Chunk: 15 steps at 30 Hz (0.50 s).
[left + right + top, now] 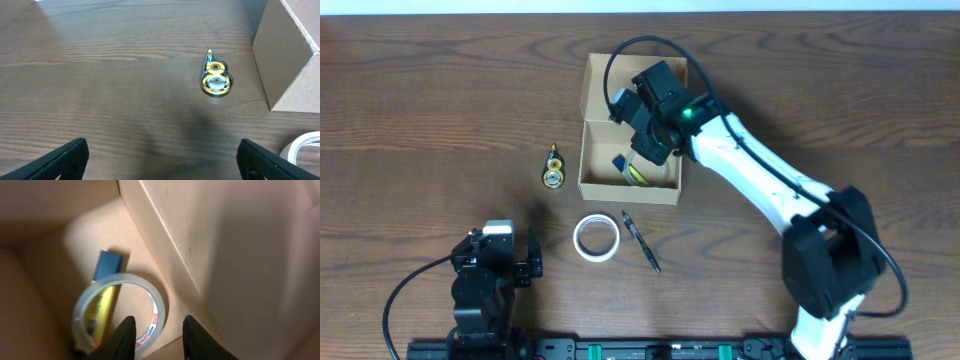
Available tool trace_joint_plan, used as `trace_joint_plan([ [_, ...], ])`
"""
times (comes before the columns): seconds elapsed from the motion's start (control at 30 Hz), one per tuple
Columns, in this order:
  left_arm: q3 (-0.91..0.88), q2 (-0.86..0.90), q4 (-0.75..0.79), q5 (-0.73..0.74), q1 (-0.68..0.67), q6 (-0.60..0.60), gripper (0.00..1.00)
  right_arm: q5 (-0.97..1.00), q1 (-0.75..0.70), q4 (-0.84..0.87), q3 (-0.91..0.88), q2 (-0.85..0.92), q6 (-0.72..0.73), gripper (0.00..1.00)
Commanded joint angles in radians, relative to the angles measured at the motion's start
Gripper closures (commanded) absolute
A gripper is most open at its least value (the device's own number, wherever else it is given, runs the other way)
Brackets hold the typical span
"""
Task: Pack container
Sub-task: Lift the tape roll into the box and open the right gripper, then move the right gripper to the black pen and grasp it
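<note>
The container is a tan cardboard box [620, 192] with its flap lid [605, 85] open toward the far side; it also shows in the left wrist view [287, 65] and the right wrist view [225, 245]. Inside lie a clear tape roll [160, 305] and a blue and yellow item [107, 267]. My right gripper [650, 140] is above the box, open and empty just above the clear roll [157, 322]. My left gripper [505, 240] is open and empty near the front left [162, 155].
A yellow correction-tape dispenser [553, 168] lies left of the box, also in the left wrist view [216, 80]. A white tape roll [595, 238] and a black pen [642, 241] lie in front of the box. The white roll's edge shows at the right [302, 147].
</note>
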Motion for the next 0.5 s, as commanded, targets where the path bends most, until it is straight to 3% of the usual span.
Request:
trace_joint_plan([
  [0.0, -0.013, -0.006, -0.002, -0.018, -0.004, 0.007, 0.05, -0.029, 0.009, -0.026, 0.034, -0.088, 0.013, 0.62],
  [0.07, -0.013, -0.006, -0.003, -0.018, -0.004, 0.007, 0.05, -0.029, 0.009, -0.079, 0.034, -0.133, 0.014, 0.47],
  [0.1, -0.013, -0.006, -0.002, -0.018, -0.004, 0.007, 0.05, -0.029, 0.009, -0.113, 0.034, -0.158, 0.029, 0.35],
  [0.17, -0.013, -0.006, -0.003, -0.018, -0.004, 0.007, 0.05, -0.029, 0.009, -0.168, 0.034, -0.193, 0.060, 0.24],
  [0.27, -0.013, -0.006, -0.002, -0.018, -0.004, 0.007, 0.04, -0.046, 0.008, -0.270, 0.034, -0.245, 0.104, 0.18],
  [0.47, -0.013, -0.006, -0.002, -0.018, -0.004, 0.007, 0.04, -0.164, 0.007, -0.428, -0.019, -0.352, 0.138, 0.18],
])
